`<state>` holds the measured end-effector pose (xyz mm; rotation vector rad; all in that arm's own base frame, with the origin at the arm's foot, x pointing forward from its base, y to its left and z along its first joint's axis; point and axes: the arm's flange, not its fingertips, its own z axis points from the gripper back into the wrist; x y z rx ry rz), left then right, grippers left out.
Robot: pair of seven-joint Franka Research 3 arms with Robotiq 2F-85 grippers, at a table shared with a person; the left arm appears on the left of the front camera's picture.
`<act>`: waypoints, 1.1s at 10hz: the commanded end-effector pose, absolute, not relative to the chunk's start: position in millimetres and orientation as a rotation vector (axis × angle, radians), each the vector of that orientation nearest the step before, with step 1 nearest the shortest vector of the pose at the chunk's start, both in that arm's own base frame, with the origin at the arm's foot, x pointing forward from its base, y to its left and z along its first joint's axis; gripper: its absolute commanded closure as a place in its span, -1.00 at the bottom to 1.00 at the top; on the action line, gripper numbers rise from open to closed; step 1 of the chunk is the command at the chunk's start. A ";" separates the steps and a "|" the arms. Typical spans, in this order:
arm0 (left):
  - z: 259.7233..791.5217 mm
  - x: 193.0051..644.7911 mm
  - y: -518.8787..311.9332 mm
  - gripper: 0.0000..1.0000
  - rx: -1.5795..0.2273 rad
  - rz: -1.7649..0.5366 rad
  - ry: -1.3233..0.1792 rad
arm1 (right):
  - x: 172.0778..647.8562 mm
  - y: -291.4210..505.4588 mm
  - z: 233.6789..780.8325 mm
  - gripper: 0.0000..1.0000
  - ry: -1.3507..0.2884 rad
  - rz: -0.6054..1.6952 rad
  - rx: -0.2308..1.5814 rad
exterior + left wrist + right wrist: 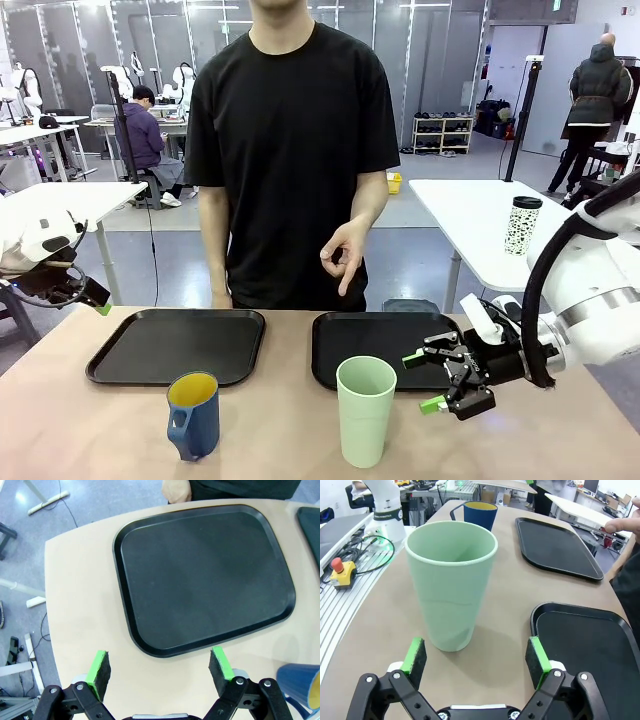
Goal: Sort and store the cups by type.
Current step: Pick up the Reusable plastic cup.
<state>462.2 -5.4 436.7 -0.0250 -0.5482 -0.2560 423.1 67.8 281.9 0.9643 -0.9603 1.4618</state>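
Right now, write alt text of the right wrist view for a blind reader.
The open right gripper faces a tall pale green tumbler, upright; beyond it a dark blue mug and a black tray, beside it another tray.

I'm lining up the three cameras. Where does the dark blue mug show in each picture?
Front view: blue mug bottom left of centre, on the table before the left tray.
Left wrist view: blue mug in the bottom right corner, cut off.
Right wrist view: blue mug top centre, behind the green tumbler.
Shared landmark: the left tray.
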 end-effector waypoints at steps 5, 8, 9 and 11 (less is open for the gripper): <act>436.3 462.6 -3.4 -1.00 -0.035 -0.253 -0.549 | 414.9 90.5 267.1 -1.00 -0.920 1.502 1.120; 436.3 462.6 -3.4 -1.00 -0.035 -0.253 -0.549 | 417.6 99.4 257.0 -1.00 -0.925 1.497 1.156; 436.3 462.6 -3.4 -1.00 -0.035 -0.253 -0.549 | 418.9 103.1 250.9 -1.00 -0.944 1.490 1.168; 436.3 462.6 -3.4 -1.00 -0.035 -0.253 -0.549 | 420.2 108.5 240.5 -1.00 -0.954 1.481 1.172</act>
